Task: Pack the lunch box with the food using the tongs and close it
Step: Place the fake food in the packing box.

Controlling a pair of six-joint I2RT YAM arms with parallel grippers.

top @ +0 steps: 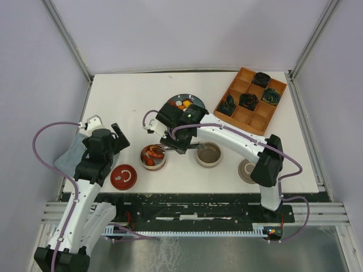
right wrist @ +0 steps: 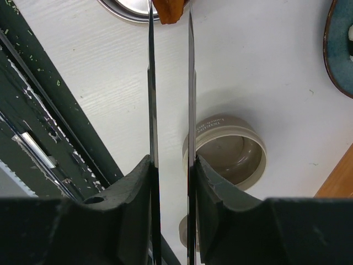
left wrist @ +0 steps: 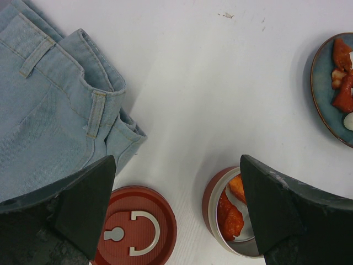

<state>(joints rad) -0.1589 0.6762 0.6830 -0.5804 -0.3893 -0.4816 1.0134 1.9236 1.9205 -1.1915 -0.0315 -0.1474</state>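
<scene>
the tongs (right wrist: 151, 110) and their orange piece (right wrist: 167, 10) run off the right wrist view's top.

place: robot lab cell | evidence: aluminium frame (top: 68, 39), white walls (top: 187, 34)

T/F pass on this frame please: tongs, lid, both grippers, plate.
1. The right gripper grips the tongs. True.
2. The tongs' tips are empty. False: they pinch an orange piece.
3. The red lid sits on the red container. False: the lid lies on the table beside the container, which is open.
4. The left gripper is open and holds nothing. True.
5. The plate has food pieces on it. True.
</scene>
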